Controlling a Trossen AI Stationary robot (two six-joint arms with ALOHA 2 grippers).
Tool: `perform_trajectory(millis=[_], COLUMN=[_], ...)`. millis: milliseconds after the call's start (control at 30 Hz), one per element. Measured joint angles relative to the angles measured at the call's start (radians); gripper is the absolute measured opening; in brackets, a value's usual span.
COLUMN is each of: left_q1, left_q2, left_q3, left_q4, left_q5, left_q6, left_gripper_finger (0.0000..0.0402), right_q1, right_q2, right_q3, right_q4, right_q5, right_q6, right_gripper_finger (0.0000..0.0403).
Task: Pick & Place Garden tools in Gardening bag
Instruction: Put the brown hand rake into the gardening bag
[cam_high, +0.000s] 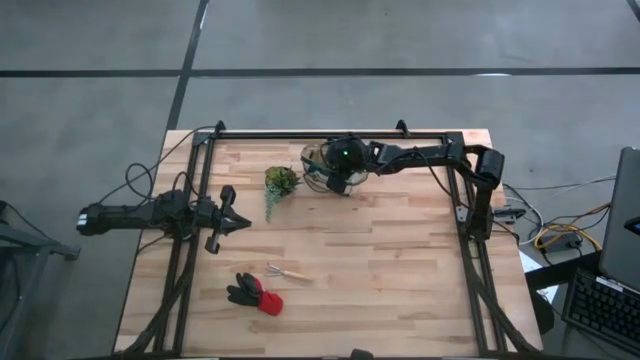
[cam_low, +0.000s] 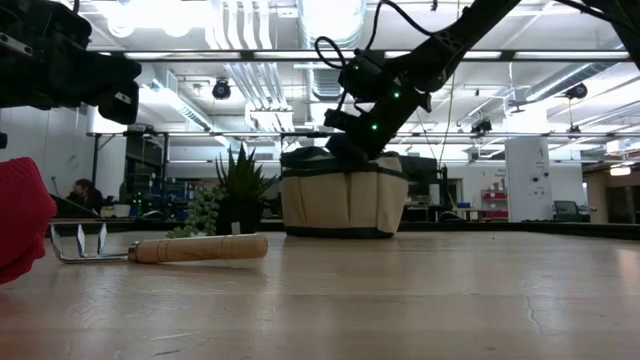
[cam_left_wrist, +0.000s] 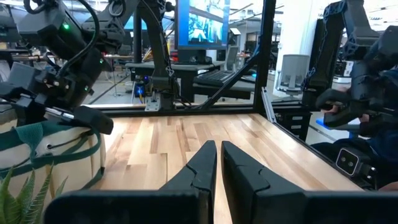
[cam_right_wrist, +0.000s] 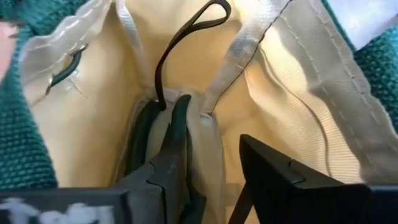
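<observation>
1. My right gripper (cam_right_wrist: 211, 168): fingers apart, down inside the bag (cam_high: 322, 160) at the table's (cam_high: 400, 260) far edge, above shears (cam_right_wrist: 168, 143) standing within, apparently to release them.
2. My left gripper (cam_high: 238, 222): fingers slightly apart, parked left, clear.
3. Gloves (cam_high: 254, 293) and rake (cam_high: 287, 272): near front, waiting, unpacked.

You get even, bright light from above on the wooden table (cam_high: 400, 250), with only soft shadows. Low down, the ceiling lights (cam_low: 180, 15) glare white and the nearest red glove (cam_low: 20, 225) blurs. The right wrist's close view is soft.
</observation>
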Motion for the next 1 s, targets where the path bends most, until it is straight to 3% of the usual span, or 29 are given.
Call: perform_trajectory(millis=[467,1000], left_q1=[0.0,0.0], left_q2=[0.0,0.0], left_q3=[0.0,0.0], left_q4=[0.0,0.0], left_q5=[0.0,0.0], left_q6=[0.0,0.0], left_gripper_finger=[0.0028,0.0028], right_q1=[0.04,0.222], right_q2=[-0.018,-0.028], right_q3=[0.194,0.35], right_q4=[-0.225,-0.324], right_q5=[0.004,0.004], right_q6=[-0.003,-0.056], right_gripper_finger=[0.0185,0.0187])
